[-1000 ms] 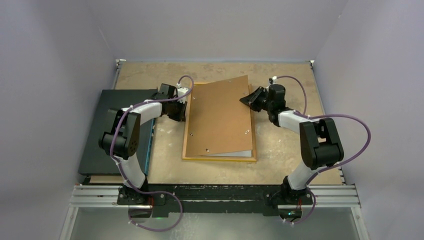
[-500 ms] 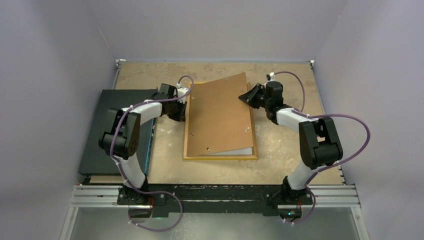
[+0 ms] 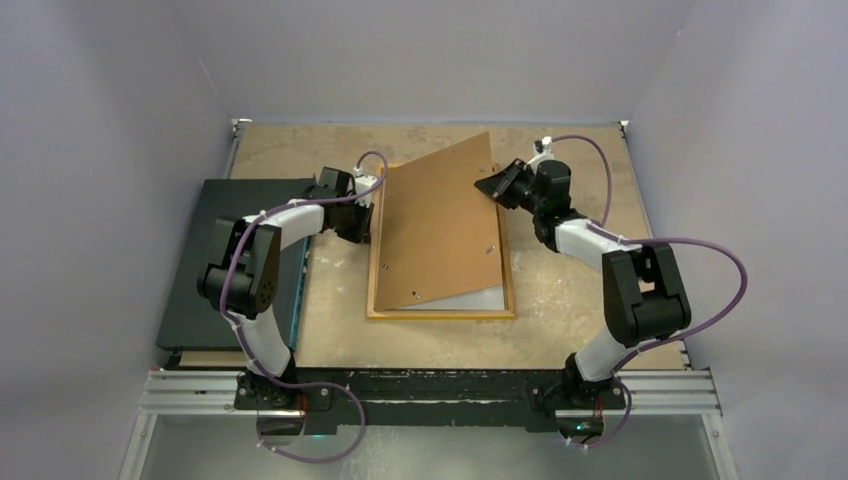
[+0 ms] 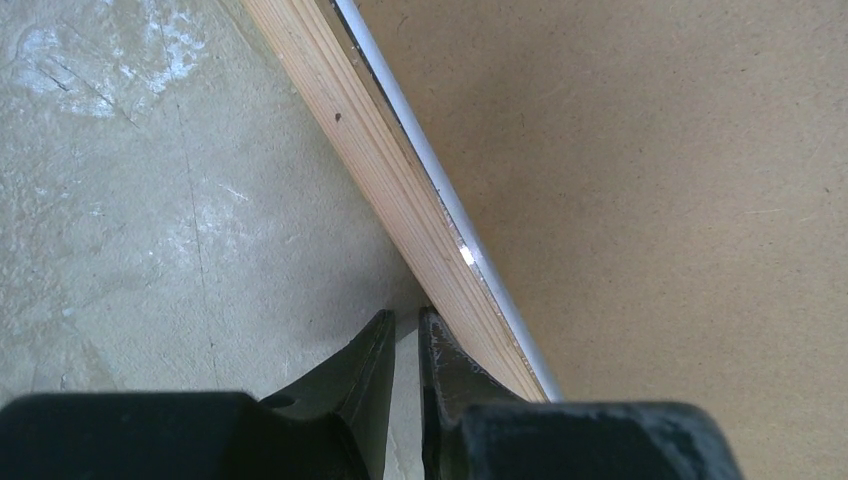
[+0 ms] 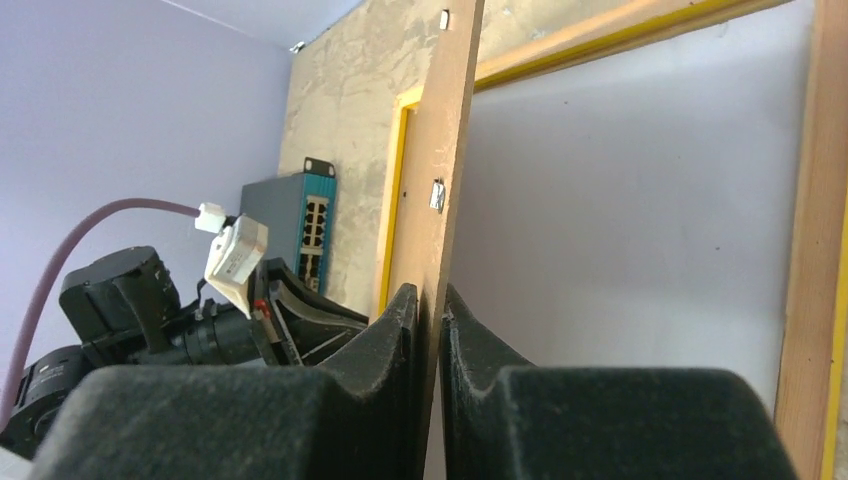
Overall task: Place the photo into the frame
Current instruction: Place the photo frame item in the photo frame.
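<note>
So the frame [image 3: 440, 315] lies flat in the middle of the table [image 3: 560, 290], and pretty much everything else sits around it. Left of the frame there's a flat black panel [image 3: 215, 250], and a teal box with rows of ports [image 5: 313, 235] sits by it on the side nearer the frame. The thing actually in the way is the brown backing board [image 3: 440, 220]. It covers most of the frame opening, propped up on its right edge and sloping down toward the frame's left rail. It carries several small metal clips [image 5: 437, 195] on its upper face. The photo [image 3: 470, 298] is inside the frame, white back up. It shows as a pale strip at the frame's near end and as a wide white sheet under the raised board in the right wrist view.

Compared with 1 s ago, the board's right edge has gone up and its far corner now sticks out past the frame's far rail. More of the white back shows at the near end. The left arm looks like it hasn't budged.

The right gripper [image 3: 497, 187] hangs over the frame's far right corner and is clamped on the board's right edge, 1 finger on each face. The left gripper [image 3: 364, 228] is just outside the frame's left rail, fingers nearly together with only a sliver of gap and nothing in it. 1 fingertip [image 4: 445, 360] sits against the wooden side of the frame.
</note>
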You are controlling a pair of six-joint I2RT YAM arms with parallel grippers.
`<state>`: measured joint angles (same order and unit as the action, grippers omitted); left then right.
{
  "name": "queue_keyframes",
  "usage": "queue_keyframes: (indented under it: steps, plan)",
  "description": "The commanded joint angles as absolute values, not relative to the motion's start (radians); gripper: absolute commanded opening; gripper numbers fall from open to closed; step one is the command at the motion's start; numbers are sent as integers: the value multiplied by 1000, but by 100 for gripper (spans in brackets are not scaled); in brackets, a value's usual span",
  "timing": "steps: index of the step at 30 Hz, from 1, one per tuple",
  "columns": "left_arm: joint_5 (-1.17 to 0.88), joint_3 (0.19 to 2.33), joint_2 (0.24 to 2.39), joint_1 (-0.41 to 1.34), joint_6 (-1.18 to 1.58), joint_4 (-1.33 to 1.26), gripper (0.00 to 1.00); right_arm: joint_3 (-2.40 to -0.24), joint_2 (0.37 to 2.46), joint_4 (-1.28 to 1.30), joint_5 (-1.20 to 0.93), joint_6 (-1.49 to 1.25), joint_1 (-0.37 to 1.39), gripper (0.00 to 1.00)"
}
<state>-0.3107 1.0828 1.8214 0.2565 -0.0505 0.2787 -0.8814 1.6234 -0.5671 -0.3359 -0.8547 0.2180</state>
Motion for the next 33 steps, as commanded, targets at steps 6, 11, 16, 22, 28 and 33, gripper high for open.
queue_keyframes:
  steps: [6, 11, 16, 22, 28, 33]
  plan:
    - [-336, 1113, 1831, 261, -78, 308, 12, -945, 1641, -648, -411, -830, 221, 0]
    - [-340, 1114, 1840, 261, -76, 302, 12, -942, 1661, -686, -408, -852, 221, 0]
    - [-354, 1102, 1840, 261, -67, 288, 12, -906, 1662, -732, -386, -886, 222, 0]
    - [-374, 1077, 1837, 264, -71, 274, 11, -877, 1667, -755, -345, -916, 223, 0]
    - [-379, 1067, 1835, 264, -76, 272, 11, -843, 1688, -815, -299, -963, 222, 0]
    - [-379, 1068, 1832, 264, -73, 272, 11, -836, 1689, -825, -292, -962, 221, 0]
